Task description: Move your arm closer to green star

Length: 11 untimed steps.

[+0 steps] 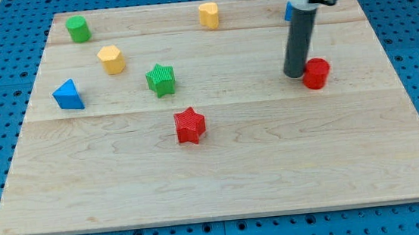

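The green star (pixel 160 79) lies on the wooden board (pixel 222 177), left of the middle. My tip (pixel 295 74) is far to the star's right, on the board, right beside the left side of a red cylinder (pixel 317 73). The rod rises straight up from the tip to the view's top.
A red star (pixel 190 125) lies below and right of the green star. A yellow hexagonal block (pixel 112 59) and a blue triangle (pixel 68 95) lie to its left. A green cylinder (pixel 77 28) and a yellow block (pixel 209 15) sit near the top edge. A blue block (pixel 288 12) shows partly behind the rod.
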### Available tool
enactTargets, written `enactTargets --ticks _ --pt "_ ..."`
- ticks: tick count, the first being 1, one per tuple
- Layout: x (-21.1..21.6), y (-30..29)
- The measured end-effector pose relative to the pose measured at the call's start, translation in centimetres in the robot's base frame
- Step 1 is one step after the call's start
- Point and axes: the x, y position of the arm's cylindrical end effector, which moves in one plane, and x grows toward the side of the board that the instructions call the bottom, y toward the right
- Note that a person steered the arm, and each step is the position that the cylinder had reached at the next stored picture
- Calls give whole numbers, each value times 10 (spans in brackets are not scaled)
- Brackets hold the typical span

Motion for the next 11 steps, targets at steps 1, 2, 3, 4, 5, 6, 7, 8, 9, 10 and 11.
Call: enactTargets --ticks 1,2,3,4,5,6,7,8,9,10,11 --pt "0 -2" --pt "0 -10" --pt "0 -17" --pt "0 -23" --pt "0 -33" --pt "0 -45" --pt "0 -62" --pt "0 -91" --pt "0 -142" --pt "0 -198" --pt "0 -232"
